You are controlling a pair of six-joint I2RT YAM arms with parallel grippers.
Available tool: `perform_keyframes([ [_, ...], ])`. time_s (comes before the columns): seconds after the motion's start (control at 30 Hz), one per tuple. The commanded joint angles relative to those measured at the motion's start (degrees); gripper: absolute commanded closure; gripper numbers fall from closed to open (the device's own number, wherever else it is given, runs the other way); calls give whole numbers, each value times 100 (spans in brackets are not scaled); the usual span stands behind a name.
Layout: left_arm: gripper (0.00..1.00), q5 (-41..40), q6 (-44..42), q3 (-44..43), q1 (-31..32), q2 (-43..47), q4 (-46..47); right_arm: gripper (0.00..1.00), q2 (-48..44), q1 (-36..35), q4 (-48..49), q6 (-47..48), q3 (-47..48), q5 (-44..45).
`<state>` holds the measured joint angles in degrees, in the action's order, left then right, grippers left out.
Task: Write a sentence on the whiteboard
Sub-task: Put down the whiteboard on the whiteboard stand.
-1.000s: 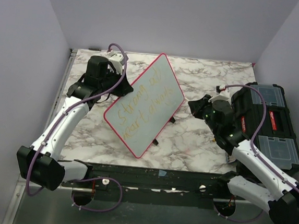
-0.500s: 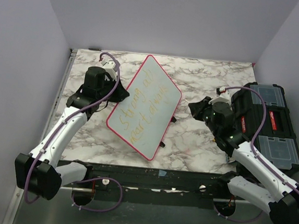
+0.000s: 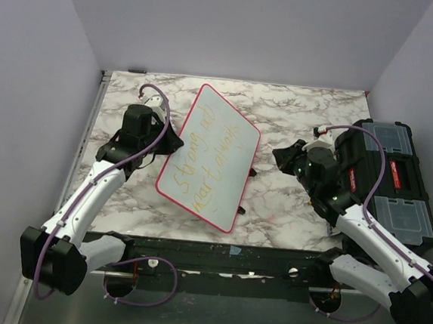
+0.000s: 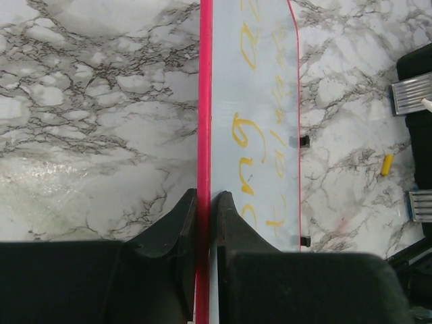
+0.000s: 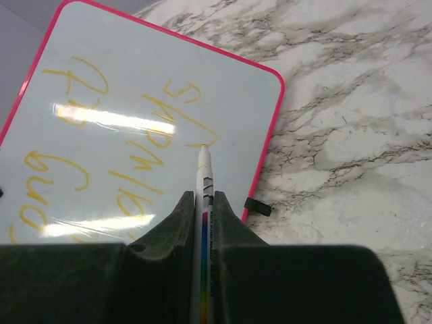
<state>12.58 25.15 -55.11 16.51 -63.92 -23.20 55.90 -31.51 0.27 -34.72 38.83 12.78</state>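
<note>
The whiteboard [image 3: 211, 158], pale with a red-pink rim, is held tilted over the marble table. It bears the sentence [image 3: 205, 161] in two lines of yellow-orange cursive, also seen in the right wrist view [image 5: 121, 155]. My left gripper [image 3: 171, 139] is shut on the board's left rim [image 4: 204, 135], jaws pinching the edge [image 4: 204, 202]. My right gripper [image 3: 281, 157] is shut on a white marker [image 5: 204, 196] with a rainbow stripe. Its tip is just off the board's right side, pointing at the writing.
A black toolbox [image 3: 393, 181] with clear lid compartments stands at the right table edge behind the right arm. A small yellow cap-like piece [image 4: 387, 164] lies on the marble beyond the board. The board's small black feet [image 5: 258, 206] show on its edge.
The left arm has swung the board towards the near edge and turned it more upright in the view. The right arm has barely moved.
</note>
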Motion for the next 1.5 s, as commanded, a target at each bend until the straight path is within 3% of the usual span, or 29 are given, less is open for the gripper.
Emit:
perform_keyframes([
  [0.0, 87, -426, -476, 391, 159, -160, -920, 99, 21, -22, -18, -56, -11, -47],
  [0.87, 71, -603, -467, 440, 159, -68, -639, 99, 75, -22, -164, -80, -46, -96],
  [1.47, 52, -971, -500, 363, 159, 85, -737, 99, 48, -22, -194, -83, -64, -83],
])
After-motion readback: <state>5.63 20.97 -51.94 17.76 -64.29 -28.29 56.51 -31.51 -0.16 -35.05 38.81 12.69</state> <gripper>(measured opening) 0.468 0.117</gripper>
